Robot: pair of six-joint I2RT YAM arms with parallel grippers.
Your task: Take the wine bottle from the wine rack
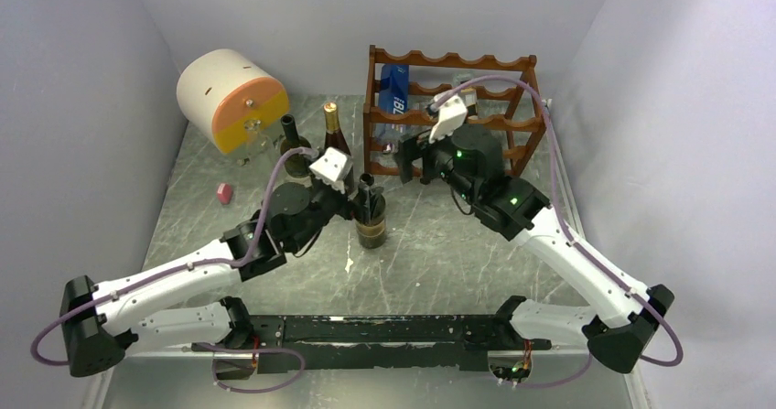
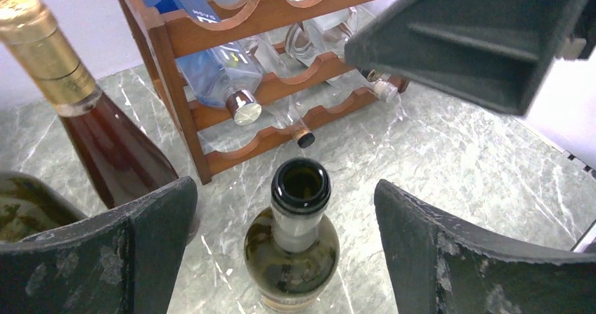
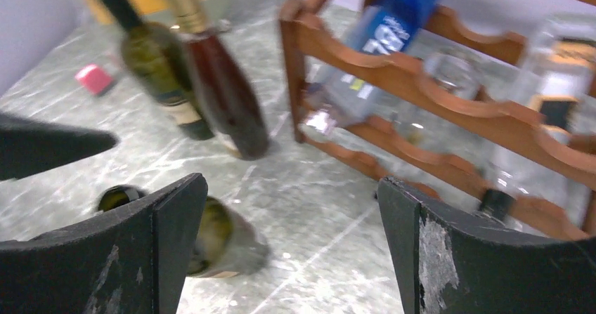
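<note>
We find the wine bottle off the wine rack, upright on the table at the rack's 7 o'clock, its neck framed by the wide-open left gripper, the nearer one; the right gripper, open and empty too, hangs at the bottle's 1 o'clock.

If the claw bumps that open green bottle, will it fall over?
Probably, if hit high: the green bottle stands upright, tall and narrow. It looks like glass, so likely slippery and breakable on the hard table. Tipped over, its round body would probably roll.
</note>
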